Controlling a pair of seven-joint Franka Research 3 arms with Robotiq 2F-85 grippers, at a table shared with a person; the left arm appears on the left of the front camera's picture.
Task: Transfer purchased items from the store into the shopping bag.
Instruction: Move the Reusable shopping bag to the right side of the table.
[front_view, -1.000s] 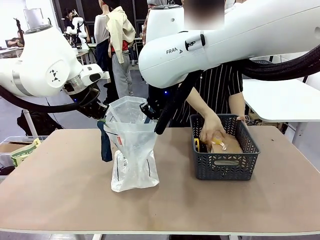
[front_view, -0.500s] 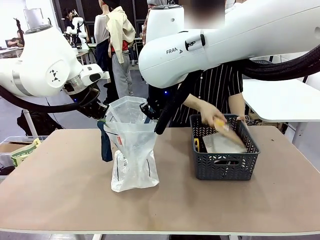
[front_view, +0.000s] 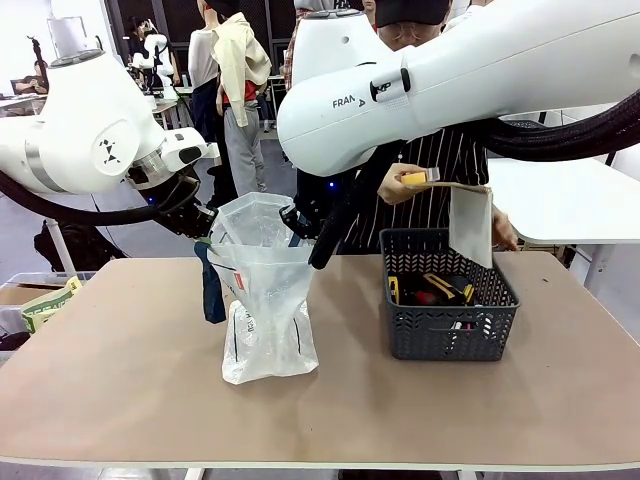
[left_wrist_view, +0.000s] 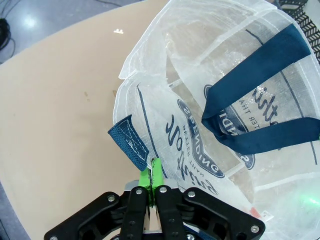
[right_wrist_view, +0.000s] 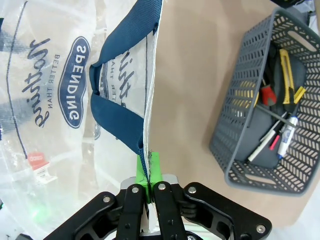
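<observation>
The tabletop (front_view: 120, 400) is a plain light-brown board with a pale edge and rounded near corners. Two things stand directly on it. Left of the middle is the shopping bag (front_view: 268, 320), translucent white with dark blue handles and dark print, its crumpled base resting on the board and its mouth held up and open. Right of the middle, nearer the far edge, sits a dark grey mesh basket (front_view: 450, 335), flat on its bottom. The two are apart, with bare board between them and across the whole near side.
</observation>
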